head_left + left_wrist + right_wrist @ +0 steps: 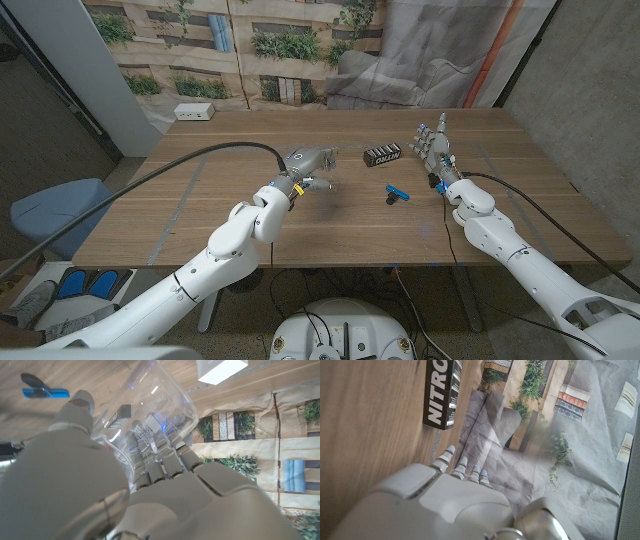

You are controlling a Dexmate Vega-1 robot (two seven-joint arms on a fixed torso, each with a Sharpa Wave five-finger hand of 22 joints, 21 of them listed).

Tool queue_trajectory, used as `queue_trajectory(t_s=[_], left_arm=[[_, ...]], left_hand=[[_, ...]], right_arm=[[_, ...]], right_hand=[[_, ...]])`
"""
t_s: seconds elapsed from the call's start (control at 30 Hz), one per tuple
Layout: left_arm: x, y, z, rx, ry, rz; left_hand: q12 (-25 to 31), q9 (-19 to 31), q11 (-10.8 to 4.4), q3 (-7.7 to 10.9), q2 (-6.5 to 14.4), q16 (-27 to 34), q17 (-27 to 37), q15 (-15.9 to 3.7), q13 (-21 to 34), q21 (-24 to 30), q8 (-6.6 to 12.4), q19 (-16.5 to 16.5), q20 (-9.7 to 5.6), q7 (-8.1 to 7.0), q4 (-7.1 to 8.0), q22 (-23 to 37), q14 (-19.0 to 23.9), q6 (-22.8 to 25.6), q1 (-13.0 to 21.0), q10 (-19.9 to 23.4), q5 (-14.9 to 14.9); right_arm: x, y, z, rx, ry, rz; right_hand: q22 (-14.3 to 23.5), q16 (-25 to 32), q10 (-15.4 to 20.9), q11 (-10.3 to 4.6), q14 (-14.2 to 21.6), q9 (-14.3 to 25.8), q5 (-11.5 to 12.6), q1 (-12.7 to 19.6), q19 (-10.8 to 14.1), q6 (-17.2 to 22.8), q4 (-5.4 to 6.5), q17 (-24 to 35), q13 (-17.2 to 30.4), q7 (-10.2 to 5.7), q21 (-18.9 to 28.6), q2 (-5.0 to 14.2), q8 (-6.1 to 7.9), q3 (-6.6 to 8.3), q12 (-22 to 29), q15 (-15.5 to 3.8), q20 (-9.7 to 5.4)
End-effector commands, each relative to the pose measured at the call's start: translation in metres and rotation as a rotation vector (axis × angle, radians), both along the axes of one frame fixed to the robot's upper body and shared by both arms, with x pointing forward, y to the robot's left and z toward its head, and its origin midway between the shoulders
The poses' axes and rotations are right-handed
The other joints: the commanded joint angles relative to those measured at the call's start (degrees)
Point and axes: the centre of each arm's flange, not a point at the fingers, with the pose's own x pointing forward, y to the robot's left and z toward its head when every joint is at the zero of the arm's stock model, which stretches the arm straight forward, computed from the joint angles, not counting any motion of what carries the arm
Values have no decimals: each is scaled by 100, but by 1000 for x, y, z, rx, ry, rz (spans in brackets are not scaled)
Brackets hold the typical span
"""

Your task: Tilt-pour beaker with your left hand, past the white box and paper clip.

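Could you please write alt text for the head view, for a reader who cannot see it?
The robot's left hand holds a clear beaker tilted above a wooden table. A blue clip and a black box lie nearby; the right hand stands open.

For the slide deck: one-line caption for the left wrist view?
Left hand grips the clear beaker, tilted over the wooden table.

Clear glossy beaker (150,405) above matt wooden table (200,215)
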Motion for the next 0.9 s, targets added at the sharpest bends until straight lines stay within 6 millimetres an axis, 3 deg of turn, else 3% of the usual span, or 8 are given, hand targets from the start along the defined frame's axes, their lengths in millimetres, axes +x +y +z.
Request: queue_trajectory(t_s=[0.03,0.4,0.9], left_arm=[[2,14,-14,-210,-75,-66],[11,26,-36,-441,-55,-134],[22,32,-70,-670,32,-201]], left_hand=[[-46,-15,-135,1,1128,-16,-20,-720,-39,-33,41,-66,49,-15,-11,4,29,99,896,155,-8],[-99,-66,-147,-22,1108,-63,-77,-749,-99,-63,71,-148,-65,-52,21,-11,61,165,727,231,-29],[-221,-136,-84,-33,1175,-112,-92,-702,-133,-74,60,-182,-30,-1,75,-32,8,144,521,117,-71]], right_arm=[[0,0,0,0,0,0],[0,0,0,0,0,0],[0,0,0,0,0,0]], right_hand=[[26,17,-53,16,-31,9,35,37,5,-32,6,33,28,-4,41,491,32,-32,35,-112,37],[26,17,-53,16,-31,9,35,37,5,-32,6,33,28,-4,41,491,32,-32,35,-112,37],[26,17,-53,16,-31,9,35,37,5,-32,6,33,28,-4,41,491,32,-32,35,-112,37]])
